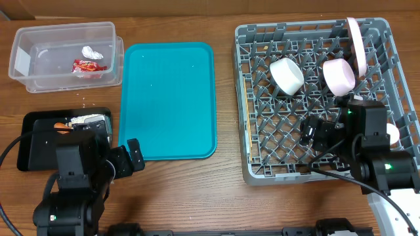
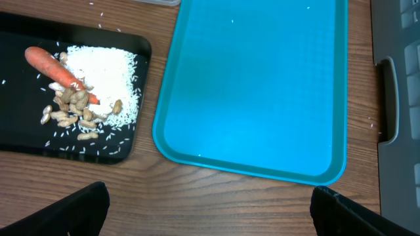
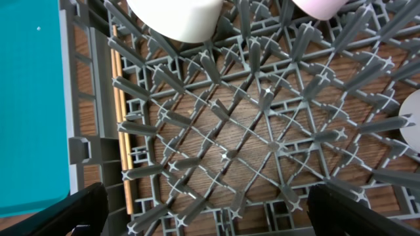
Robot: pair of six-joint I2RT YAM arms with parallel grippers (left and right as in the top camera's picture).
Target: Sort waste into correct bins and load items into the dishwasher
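Overhead view shows a brown wood-grain table (image 1: 197, 196) filling almost the whole frame; of the room, only a pale strip (image 1: 13, 8) past the far left corner is visible.

On the right stands the large square grey plastic dish rack (image 1: 275, 172). In it two round bowls, the left white and the right pink, lie tipped among the pegs in the far half, side by side but apart. A round pink plate (image 1: 356, 42) stands on edge just beyond the right-hand bowl. A smaller white cup (image 1: 392, 134) sits by the right wall, partly hidden behind the right arm. The right wrist view shows thin wooden chopsticks (image 3: 122, 131) lying along the rack's left wall.

The flat teal serving tray (image 1: 167, 98) lies mid-table with nothing on it.

Far left, the clear rectangular plastic tub (image 1: 46, 62) holds a red printed snack wrapper (image 1: 85, 65) with a small crumpled white wrapper (image 1: 90, 52) touching it.

Nearer, the shallow black rectangular tray (image 1: 36, 128) holds a heap of white rice scraps (image 2: 108, 72), an orange carrot (image 2: 56, 71) lying across the heap's left edge, and peanuts (image 2: 69, 111) bunched against the carrot's tip.

The left gripper (image 2: 210, 210) hangs over bare wood just beside the teal tray's near left corner, fingers spread wide, empty. The right gripper (image 3: 207, 210) hangs over the rack's lattice floor, fingers likewise wide apart, holding nothing.
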